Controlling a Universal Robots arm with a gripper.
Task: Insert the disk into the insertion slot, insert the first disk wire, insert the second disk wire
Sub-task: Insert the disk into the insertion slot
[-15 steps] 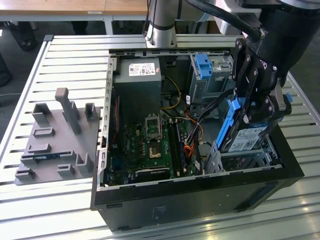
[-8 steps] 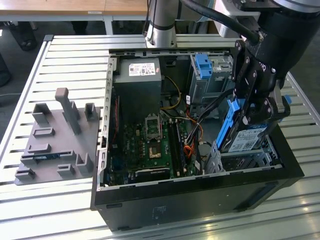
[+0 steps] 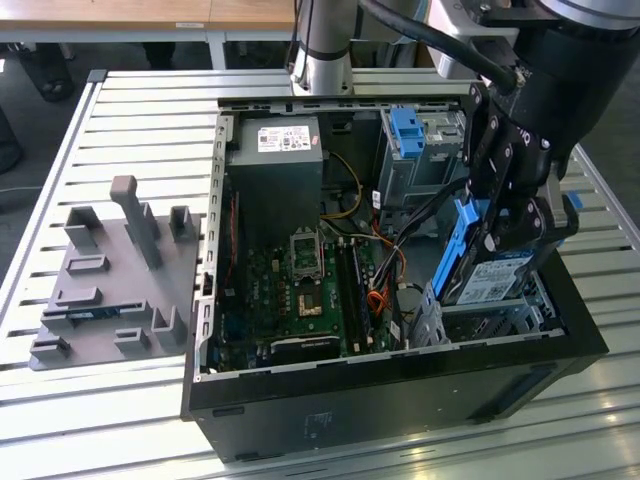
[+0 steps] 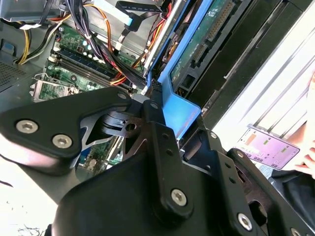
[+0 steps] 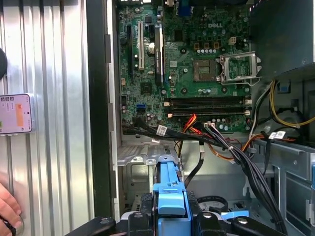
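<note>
1. One disk (image 3: 492, 282): silver-grey in a bright blue carrier. It stands steeply tilted inside the open computer case (image 3: 400, 385), near the case's 4 o'clock corner in the exterior view.
2. One tool (image 3: 512, 238): my fingers are clamped on the disk's blue carrier, and the tool sits at 12 o'clock of the disk's label.
3. One insertion slot (image 3: 490, 322): the low grey cage lies at 6 o'clock of the disk. The disk's lower end is at its top, but I cannot tell whether they touch.
4. One taller cage (image 3: 420, 160), with a blue latch, stands at 11 o'clock of the disk, well apart.
5. One motherboard (image 3: 300, 285) lies at 9 o'clock of the disk, with loose wires (image 3: 385, 285) between them.
6. One grey fixture plate (image 3: 110, 290) rests on the slatted worktop (image 3: 130, 100), at 9 o'clock of the case.
7. One hand (image 5: 7, 206) shows in the first wrist view, over the worktop and near one small flat device (image 5: 15, 114).
</note>
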